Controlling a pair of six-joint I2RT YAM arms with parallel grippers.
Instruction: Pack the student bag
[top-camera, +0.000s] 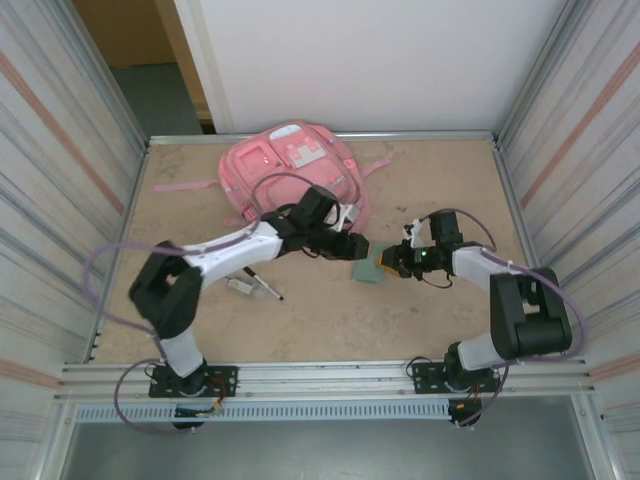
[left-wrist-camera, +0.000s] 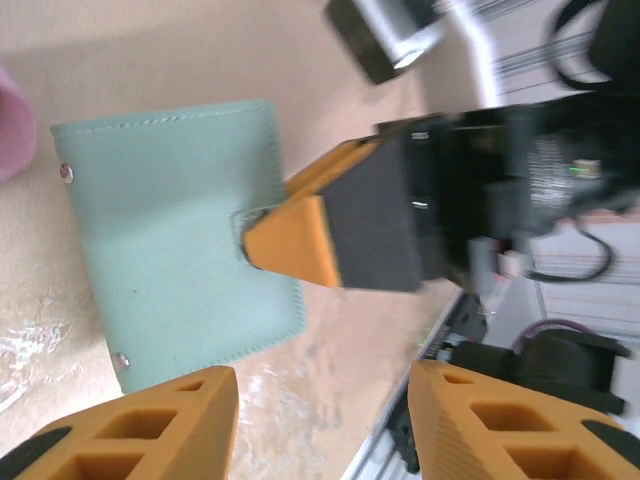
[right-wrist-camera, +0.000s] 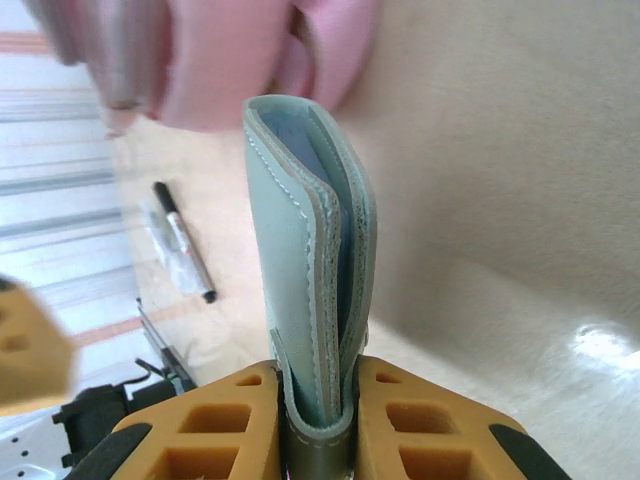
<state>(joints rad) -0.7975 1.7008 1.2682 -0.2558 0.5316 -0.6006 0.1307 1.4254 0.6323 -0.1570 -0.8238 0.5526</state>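
The student bag (top-camera: 290, 165), pink with white-trimmed pockets, lies flat at the back of the table. In front of it a mint-green leather wallet (top-camera: 368, 268) is held just above the tabletop. My right gripper (right-wrist-camera: 315, 400) is shut on the wallet (right-wrist-camera: 310, 250), pinching its open edge and strap so it stands edge-on. In the left wrist view the wallet (left-wrist-camera: 170, 230) shows its flat face, with the right gripper's orange fingertip (left-wrist-camera: 295, 240) on its snap strap. My left gripper (left-wrist-camera: 325, 420) is open beside the wallet, with bare table between its fingers. The bag's pink edge (right-wrist-camera: 230, 60) lies beyond the wallet.
A black pen (top-camera: 262, 284) and a small clear packet (top-camera: 238, 284) lie on the table left of centre, under the left arm; the pen (right-wrist-camera: 185, 245) also lies left of the wallet. A pink strap (top-camera: 185, 185) trails left of the bag. Metal walls enclose the table.
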